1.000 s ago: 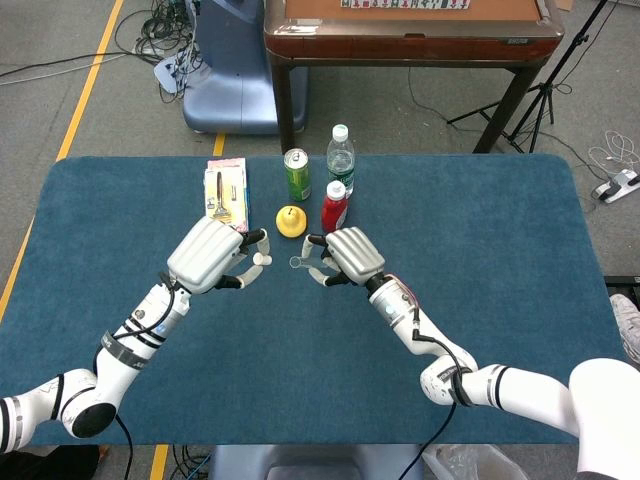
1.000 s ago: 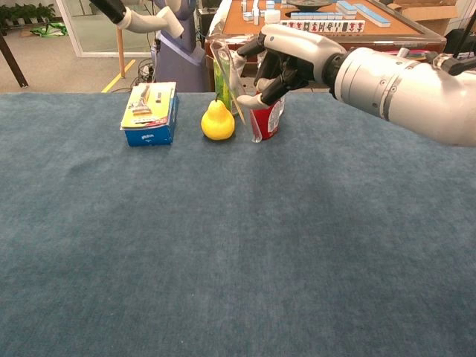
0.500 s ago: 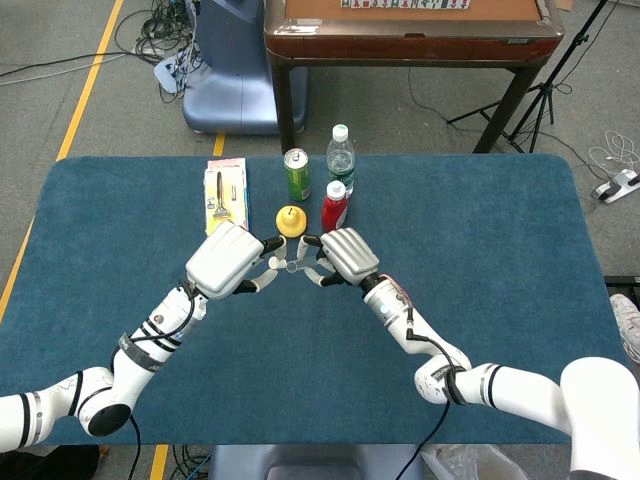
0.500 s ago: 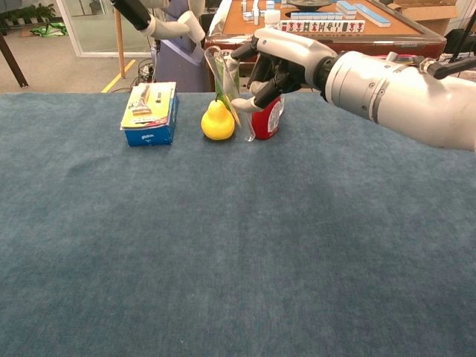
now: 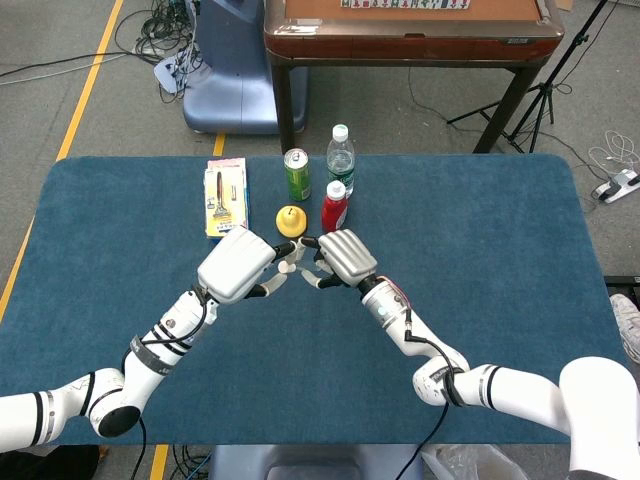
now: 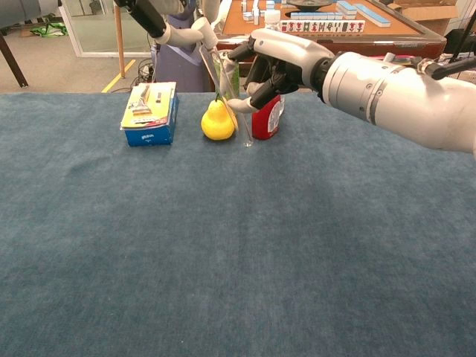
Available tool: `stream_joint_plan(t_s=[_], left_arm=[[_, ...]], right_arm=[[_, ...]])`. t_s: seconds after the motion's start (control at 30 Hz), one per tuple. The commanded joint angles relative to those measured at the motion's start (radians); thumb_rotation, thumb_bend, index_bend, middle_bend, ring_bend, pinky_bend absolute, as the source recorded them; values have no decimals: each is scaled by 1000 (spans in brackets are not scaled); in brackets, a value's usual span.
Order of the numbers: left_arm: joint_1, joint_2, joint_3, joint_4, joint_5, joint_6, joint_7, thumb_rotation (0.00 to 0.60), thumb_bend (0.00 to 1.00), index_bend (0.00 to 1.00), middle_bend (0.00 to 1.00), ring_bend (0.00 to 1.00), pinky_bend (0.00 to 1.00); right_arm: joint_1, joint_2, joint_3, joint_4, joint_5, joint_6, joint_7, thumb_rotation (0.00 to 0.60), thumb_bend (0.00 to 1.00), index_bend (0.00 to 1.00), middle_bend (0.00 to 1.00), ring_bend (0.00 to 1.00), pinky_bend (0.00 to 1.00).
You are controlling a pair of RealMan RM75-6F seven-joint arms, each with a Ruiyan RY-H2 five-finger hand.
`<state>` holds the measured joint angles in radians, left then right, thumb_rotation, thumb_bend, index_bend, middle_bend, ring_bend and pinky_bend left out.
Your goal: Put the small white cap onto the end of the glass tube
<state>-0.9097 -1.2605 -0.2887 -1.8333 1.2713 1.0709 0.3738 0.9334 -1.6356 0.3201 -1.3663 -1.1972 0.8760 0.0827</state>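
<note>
The right hand [image 6: 271, 63] holds the clear glass tube [image 6: 229, 93] off the blue-carpeted desk [image 6: 238, 245], its fingers curled round the tube's middle. In the chest view the tube runs from an open top end, up and to the left of that hand, down to a lower end hanging below its fingers and just clear of the desk. Holding it tilted and raised like this seems meant to leave the top end free and turned toward the other hand.

The left hand [image 5: 238, 264] is drawn in close, its fingertips nearly meeting those of the right hand. It appears to pinch the small white cap [image 5: 285, 267] at its fingertips, with the rest of the fingers partly curled. In the chest view only parts of this hand and arm show, at the top edge, the fingertips beside the tube's upper end. Whether the cap already touches the glass cannot be told.

Beyond both hands stand a yellow pear-shaped fruit [image 6: 217, 121], a red sauce bottle with a white top [image 5: 334, 208], a green drinks can [image 5: 297, 174], a clear plastic water bottle [image 5: 341, 158] and a flat blue box with a razor pack on it [image 6: 150, 114].

Compared with a second ago, the left hand has swung in from well apart, closing the gap. The right hand has shifted slightly toward it, and the tube keeps about the same tilt.
</note>
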Motion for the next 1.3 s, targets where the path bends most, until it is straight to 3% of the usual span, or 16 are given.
stream_joint_plan(t_s=[0.03, 0.9, 1.3], left_arm=[[-2, -3, 0, 1, -1, 1, 5, 600, 295, 544, 1000, 1000, 1000], [-13, -18, 15, 23, -15, 2, 54, 600, 294, 544, 1000, 1000, 1000], [-19, -27, 21, 23, -27, -7, 68, 600, 295, 543, 1000, 1000, 1000]], right_arm=[[0, 0, -1, -2, 0, 1, -1, 600, 451, 815, 1000, 1000, 1000], [-4, 6, 0, -23, 7, 3, 9, 600, 454, 821, 1000, 1000, 1000], [-7, 8, 6, -40, 17, 8, 10, 600, 505, 868, 1000, 1000, 1000]])
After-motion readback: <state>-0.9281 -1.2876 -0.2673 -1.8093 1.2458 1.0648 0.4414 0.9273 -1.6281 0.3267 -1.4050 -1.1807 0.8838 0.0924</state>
